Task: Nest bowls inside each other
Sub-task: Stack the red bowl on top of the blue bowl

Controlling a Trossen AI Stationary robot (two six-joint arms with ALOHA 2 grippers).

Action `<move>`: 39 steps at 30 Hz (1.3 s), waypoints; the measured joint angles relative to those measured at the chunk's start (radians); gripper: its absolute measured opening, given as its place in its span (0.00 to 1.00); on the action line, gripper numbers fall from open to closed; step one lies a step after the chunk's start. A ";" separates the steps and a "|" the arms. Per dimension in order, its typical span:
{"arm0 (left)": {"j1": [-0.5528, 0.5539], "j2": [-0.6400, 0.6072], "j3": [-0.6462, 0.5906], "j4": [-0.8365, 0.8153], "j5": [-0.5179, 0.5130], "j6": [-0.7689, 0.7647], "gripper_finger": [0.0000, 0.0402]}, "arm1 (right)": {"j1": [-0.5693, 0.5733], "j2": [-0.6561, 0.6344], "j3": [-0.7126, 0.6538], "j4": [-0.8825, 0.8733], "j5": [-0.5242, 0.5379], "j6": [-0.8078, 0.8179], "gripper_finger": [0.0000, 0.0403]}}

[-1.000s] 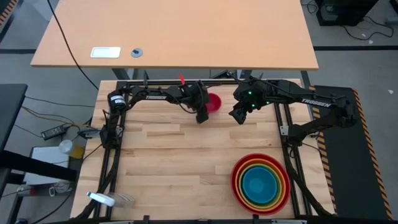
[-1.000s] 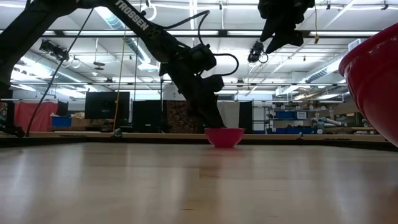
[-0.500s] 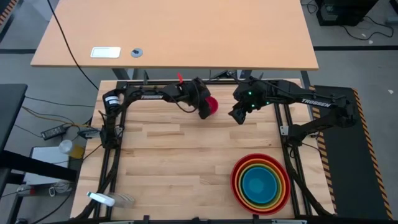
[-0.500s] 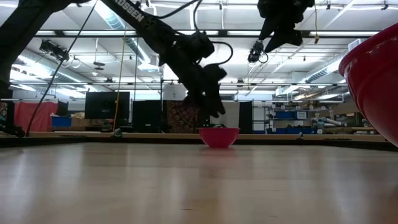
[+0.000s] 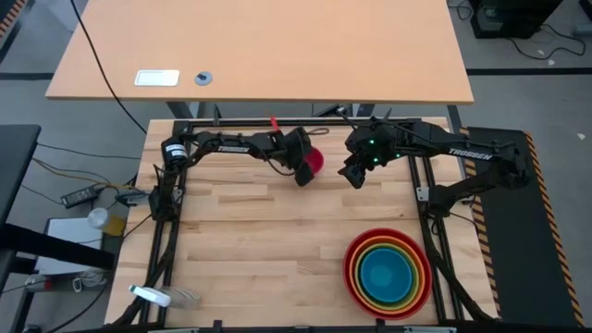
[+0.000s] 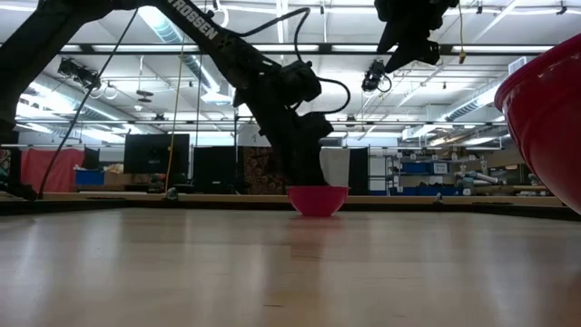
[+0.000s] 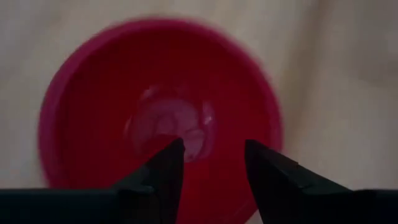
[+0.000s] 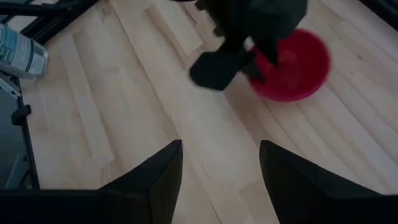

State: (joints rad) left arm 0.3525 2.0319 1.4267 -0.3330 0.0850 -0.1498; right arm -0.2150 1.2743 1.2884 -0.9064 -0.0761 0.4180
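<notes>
I have the left gripper (image 5: 303, 170) at the far edge of the table (image 5: 240, 240), directly over the magenta-pink bowl (image 5: 314, 160). In the left wrist view its two fingers (image 7: 163, 177) stand a little apart, one tip over the bowl's floor and the other nearer its rim — nothing is clamped between them. The low view shows the bowl (image 6: 318, 200) sitting upright on the wood with the gripper (image 6: 306, 173) reaching down to its rim; I cannot tell whether a finger touches it.

The right gripper (image 5: 352, 176) hangs above the table just beside that bowl, fingers (image 8: 152, 177) spread apart and empty.

The other five bowls sit nested at the near right corner — red bowl (image 5: 351, 268) outermost, then orange (image 5: 421, 294), yellow, green (image 5: 415, 261), and blue (image 5: 387, 276) in the centre.
</notes>
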 joint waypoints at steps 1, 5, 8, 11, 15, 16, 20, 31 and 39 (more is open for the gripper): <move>-0.009 0.000 0.000 0.000 0.025 0.003 0.43 | 0.000 0.000 0.000 0.000 0.000 -0.002 0.54; -0.046 -0.002 0.000 -0.003 0.121 -0.015 0.43 | -0.001 -0.002 0.000 -0.002 -0.003 -0.007 0.54; -0.069 -0.014 0.001 -0.006 0.198 -0.058 0.43 | -0.002 -0.003 0.000 -0.004 -0.005 -0.001 0.54; -0.083 -0.044 0.000 -0.009 0.278 -0.106 0.43 | -0.002 -0.002 0.000 -0.004 -0.012 -0.001 0.54; -0.102 -0.117 0.001 -0.051 0.282 -0.131 0.43 | 0.001 0.013 -0.005 0.013 -0.025 -0.001 0.54; -0.108 -0.141 0.002 -0.077 0.257 -0.127 0.43 | 0.004 0.018 -0.013 0.025 -0.025 -0.001 0.54; -0.145 -0.225 -0.007 -0.243 0.090 -0.054 0.43 | 0.029 0.067 -0.060 0.092 -0.026 0.002 0.54; -0.083 -0.351 -0.318 -0.077 -0.071 -0.165 0.43 | 0.026 0.195 -0.195 0.334 0.072 0.127 0.54; 0.006 -0.313 -0.384 0.079 -0.122 -0.360 0.43 | 0.003 0.271 -0.325 0.533 0.123 0.264 0.55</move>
State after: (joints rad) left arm 0.3584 1.7188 1.0431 -0.2537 -0.0370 -0.5094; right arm -0.2119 1.5456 0.9634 -0.3733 0.0467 0.6817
